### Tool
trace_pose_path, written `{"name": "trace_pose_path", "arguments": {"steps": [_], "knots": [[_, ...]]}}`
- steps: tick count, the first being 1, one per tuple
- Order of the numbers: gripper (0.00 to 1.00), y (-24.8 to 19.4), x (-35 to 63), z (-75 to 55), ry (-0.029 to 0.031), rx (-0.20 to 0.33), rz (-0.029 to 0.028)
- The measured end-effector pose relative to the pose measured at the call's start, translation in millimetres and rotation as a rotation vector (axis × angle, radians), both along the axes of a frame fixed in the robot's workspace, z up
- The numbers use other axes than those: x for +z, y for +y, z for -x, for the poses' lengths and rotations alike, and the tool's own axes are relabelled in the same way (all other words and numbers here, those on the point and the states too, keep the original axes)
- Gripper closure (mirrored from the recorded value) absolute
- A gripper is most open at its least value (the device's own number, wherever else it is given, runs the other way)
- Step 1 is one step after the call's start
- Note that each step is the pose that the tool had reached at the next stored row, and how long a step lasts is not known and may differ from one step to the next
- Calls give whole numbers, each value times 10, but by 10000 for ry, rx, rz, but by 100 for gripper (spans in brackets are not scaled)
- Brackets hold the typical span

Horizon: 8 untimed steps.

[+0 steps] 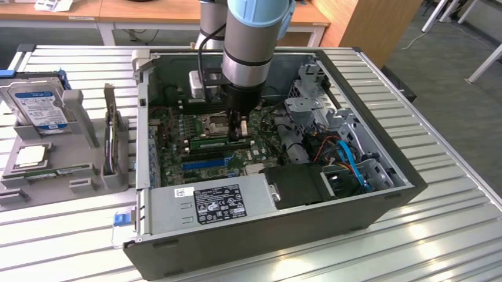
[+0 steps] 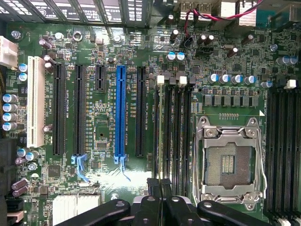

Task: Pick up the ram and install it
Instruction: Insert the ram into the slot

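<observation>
Seating looks to be the step in hand: the gripper (image 1: 241, 131), pincer drawn together, hangs at the end of the ram (image 1: 210, 141) by the memory slots (image 2: 175, 136). Finishing calls for a straight, even press.

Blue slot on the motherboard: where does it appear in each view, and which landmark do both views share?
Exterior view: blue slot between the CPU socket and the power supply.
Wrist view: blue slot flanked by black slots.
Shared landmark: the CPU socket.
</observation>
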State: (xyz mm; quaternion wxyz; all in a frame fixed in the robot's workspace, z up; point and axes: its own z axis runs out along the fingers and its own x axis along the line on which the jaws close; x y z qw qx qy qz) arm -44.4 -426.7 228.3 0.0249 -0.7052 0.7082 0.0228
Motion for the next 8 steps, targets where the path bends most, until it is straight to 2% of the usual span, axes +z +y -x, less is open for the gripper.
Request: {"name": "trace_pose_path", "arguments": {"steps": [8], "knots": [[89,0,0,0,0,0,0]]}}
